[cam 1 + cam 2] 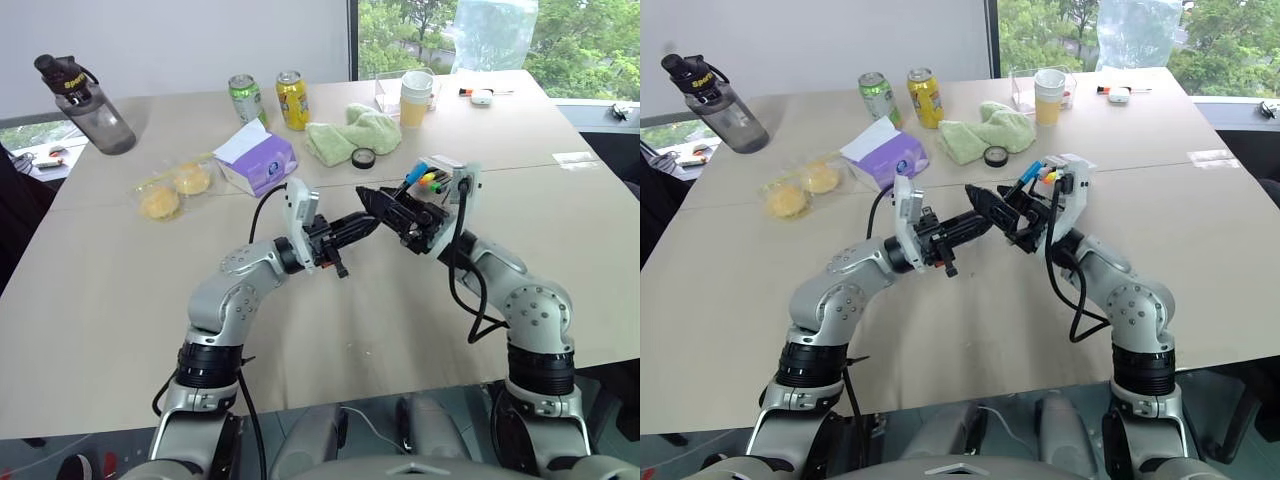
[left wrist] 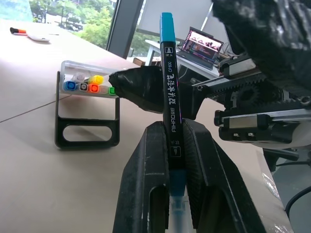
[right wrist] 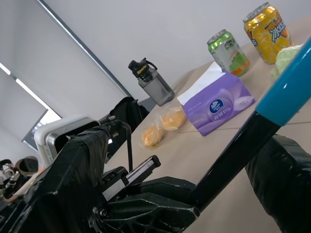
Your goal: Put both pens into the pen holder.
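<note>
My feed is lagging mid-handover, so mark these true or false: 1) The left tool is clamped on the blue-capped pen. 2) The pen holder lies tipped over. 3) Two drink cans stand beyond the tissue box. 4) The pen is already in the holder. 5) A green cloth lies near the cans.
1) True: the left tool is shut on the blue-capped pen.
2) False: the pen holder stands upright.
3) True: two cans stand past the tissue box.
4) False: it is held above the table, at the right tool.
5) True: green cloth.
</note>
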Controlling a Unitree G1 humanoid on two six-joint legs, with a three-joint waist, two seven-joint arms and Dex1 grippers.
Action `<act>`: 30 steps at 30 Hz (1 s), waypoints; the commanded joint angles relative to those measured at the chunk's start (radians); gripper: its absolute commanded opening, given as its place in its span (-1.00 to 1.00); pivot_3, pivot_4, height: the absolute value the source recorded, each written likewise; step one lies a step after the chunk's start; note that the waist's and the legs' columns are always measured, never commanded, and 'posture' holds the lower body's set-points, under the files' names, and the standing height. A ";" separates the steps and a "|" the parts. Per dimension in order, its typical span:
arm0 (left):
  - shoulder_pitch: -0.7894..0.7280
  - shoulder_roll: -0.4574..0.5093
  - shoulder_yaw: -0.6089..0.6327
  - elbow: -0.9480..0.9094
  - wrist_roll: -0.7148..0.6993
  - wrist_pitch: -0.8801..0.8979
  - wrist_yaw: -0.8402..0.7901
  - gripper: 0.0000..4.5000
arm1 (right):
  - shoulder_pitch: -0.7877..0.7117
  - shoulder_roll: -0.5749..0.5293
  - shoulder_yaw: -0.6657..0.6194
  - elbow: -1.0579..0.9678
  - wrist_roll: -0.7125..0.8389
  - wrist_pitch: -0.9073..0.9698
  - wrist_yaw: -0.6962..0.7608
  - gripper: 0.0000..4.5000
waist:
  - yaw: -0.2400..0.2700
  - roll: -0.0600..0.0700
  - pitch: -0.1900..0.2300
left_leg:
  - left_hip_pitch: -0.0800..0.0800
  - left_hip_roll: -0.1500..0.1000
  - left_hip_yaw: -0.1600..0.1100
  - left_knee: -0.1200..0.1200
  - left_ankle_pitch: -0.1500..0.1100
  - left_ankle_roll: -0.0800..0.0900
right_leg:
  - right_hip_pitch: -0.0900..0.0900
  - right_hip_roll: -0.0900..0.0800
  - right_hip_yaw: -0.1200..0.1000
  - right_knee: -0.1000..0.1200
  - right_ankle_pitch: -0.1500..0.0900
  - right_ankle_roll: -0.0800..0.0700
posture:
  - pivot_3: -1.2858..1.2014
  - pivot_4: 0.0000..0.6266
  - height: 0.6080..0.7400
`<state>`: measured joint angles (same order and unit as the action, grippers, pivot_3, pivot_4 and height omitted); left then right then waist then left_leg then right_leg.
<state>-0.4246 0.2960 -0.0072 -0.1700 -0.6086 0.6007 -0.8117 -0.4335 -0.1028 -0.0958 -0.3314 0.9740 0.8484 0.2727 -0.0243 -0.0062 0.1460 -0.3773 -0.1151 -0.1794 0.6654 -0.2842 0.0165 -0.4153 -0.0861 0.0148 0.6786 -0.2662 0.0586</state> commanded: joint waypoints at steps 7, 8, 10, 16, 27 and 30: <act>0.008 0.018 0.008 -0.043 -0.039 -0.007 -0.011 -0.79 | -0.017 0.011 -0.006 -0.033 0.030 -0.030 0.008 -0.92 | -0.005 0.000 0.000 | 0.000 0.000 0.000 0.000 0.000 0.000 | 0.000 0.000 0.000 0.000 0.000 0.000 | 0.03 -0.52 1.00; 0.008 0.021 0.010 -0.040 -0.049 0.005 -0.015 -0.56 | -0.017 0.009 -0.005 -0.034 0.027 -0.032 0.009 -0.95 | -0.006 0.000 0.000 | 0.000 0.000 0.000 0.000 0.000 0.000 | 0.000 0.000 0.000 0.000 0.000 0.000 | 0.03 -0.52 1.00; 0.009 0.030 0.006 -0.039 -0.056 0.027 -0.018 -0.26 | -0.018 0.001 0.001 -0.037 0.015 -0.041 0.014 -0.95 | -0.008 0.000 0.000 | 0.000 0.000 0.000 0.000 0.000 0.000 | 0.000 0.000 0.000 0.000 0.000 0.000 | 0.03 -0.52 1.00; 0.017 0.080 -0.070 0.028 0.121 -0.040 0.027 0.93 | -0.079 -0.075 0.070 0.026 -0.303 -0.282 0.031 -0.95 | -0.011 0.000 0.000 | 0.000 0.000 0.000 0.000 0.000 0.000 | 0.000 0.000 0.000 0.000 0.000 0.000 | 0.03 -0.52 1.00; 0.023 0.107 -0.109 0.032 0.220 -0.107 0.038 0.98 | -0.199 -0.311 0.315 0.375 -1.051 -1.112 0.101 -0.95 | -0.016 0.000 0.000 | -0.002 -0.001 0.003 -0.001 0.000 0.000 | -0.005 0.000 0.002 0.001 0.000 0.000 | 0.03 -0.52 1.00; 0.022 0.117 -0.106 0.012 0.234 -0.112 0.042 0.98 | -0.214 -0.328 0.325 0.467 -1.104 -1.222 0.109 -0.95 | -0.016 0.000 0.000 | -0.002 -0.001 0.003 0.000 0.000 0.000 | -0.005 0.000 0.002 0.001 0.000 0.000 | 0.03 -0.52 1.00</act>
<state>-0.3901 0.4060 -0.1211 -0.1090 -0.3771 0.5119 -0.7725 -0.6158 -0.4215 0.2320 0.1271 -0.1046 -0.2968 0.3800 -0.0403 -0.0060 0.1463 -0.3795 -0.1158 -0.1760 0.6649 -0.2841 0.0164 -0.4203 -0.0859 0.0174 0.6793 -0.2660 0.0590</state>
